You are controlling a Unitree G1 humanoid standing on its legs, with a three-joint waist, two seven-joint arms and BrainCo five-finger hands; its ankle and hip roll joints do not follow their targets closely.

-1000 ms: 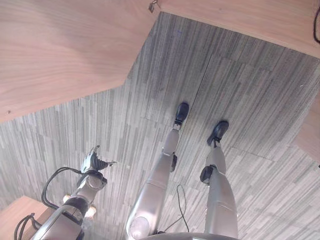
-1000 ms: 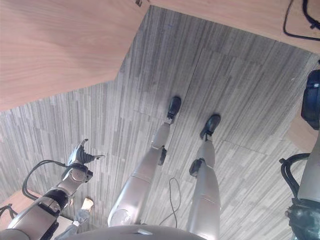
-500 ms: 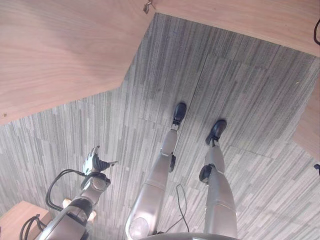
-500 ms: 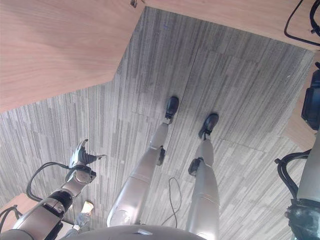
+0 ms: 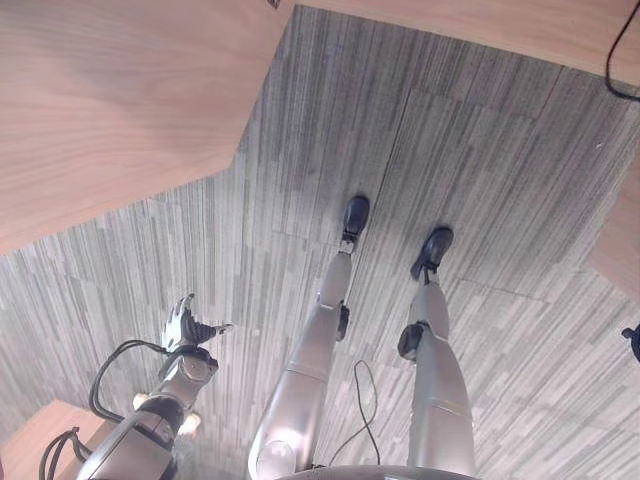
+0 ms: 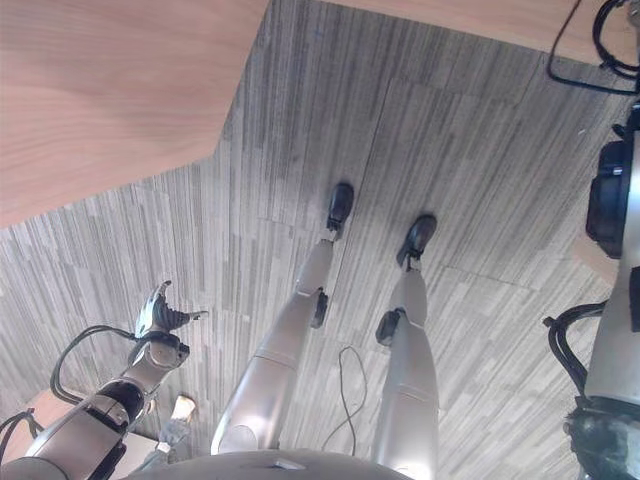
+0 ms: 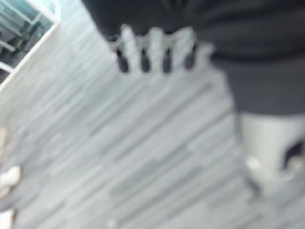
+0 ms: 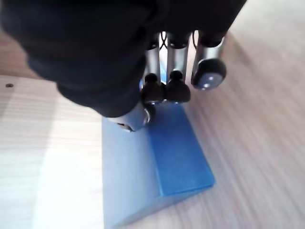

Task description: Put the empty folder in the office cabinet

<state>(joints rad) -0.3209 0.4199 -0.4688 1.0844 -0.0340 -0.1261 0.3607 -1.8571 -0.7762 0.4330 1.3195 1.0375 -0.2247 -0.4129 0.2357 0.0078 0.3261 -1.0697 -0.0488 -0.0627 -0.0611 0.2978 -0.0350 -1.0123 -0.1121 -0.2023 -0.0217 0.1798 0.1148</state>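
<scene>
My right hand (image 8: 157, 71) has its fingers (image 8: 177, 88) pinching the blue box-shaped folder (image 8: 157, 167), which extends straight ahead over the light wooden worktop (image 8: 47, 157); left hand (image 5: 188, 325) hangs open

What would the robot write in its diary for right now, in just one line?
right hand: shut on blue folder, over wooden surface | left hand: open, holding nothing, low over striped floor

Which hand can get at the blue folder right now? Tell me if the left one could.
Probably not the left hand: it hangs open low over the floor, with no folder near it. The right hand is already on the blue folder, fingers curled at its top edge against light wood.
</scene>
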